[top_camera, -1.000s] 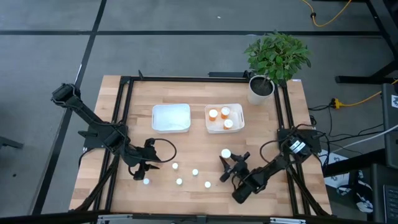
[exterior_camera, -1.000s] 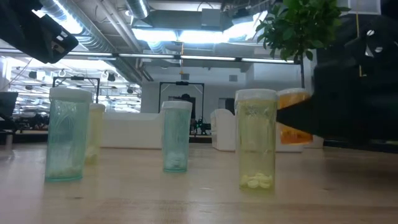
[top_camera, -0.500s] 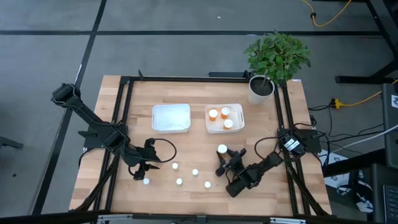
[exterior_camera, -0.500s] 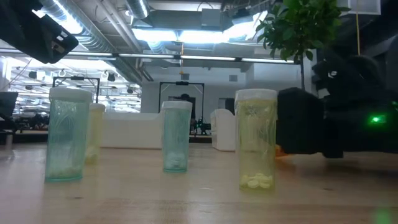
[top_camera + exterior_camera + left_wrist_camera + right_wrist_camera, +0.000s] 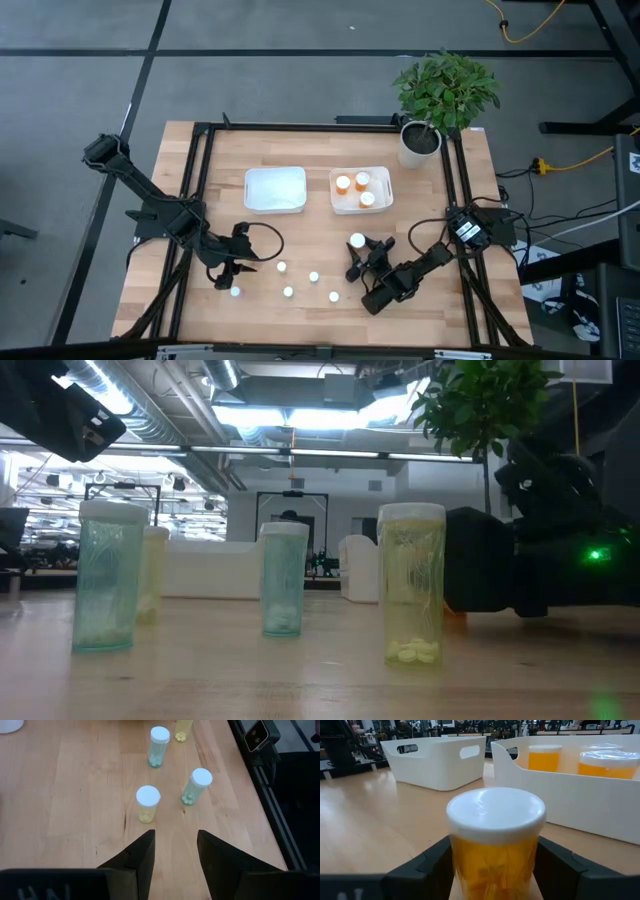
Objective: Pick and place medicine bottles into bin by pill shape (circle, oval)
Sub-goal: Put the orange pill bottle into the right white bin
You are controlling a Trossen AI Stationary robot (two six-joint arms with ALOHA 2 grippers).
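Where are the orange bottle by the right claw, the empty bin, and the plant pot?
Orange bottle (image 5: 495,812), right wrist view, on its white cap.
Empty bin (image 5: 275,189), high view, on its floor.
Plant pot (image 5: 419,146), high view, on its rim.

Orange bottle (image 5: 495,845) upright between right claw (image 5: 495,870) fingers (two white bins (image 5: 437,762) behind)

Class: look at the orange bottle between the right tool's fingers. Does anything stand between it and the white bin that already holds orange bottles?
Nothing visible does. The white-capped orange medicine bottle stands between the right tool's fingers, and only bare wooden table lies between it and the white plastic bin holding three orange bottles.
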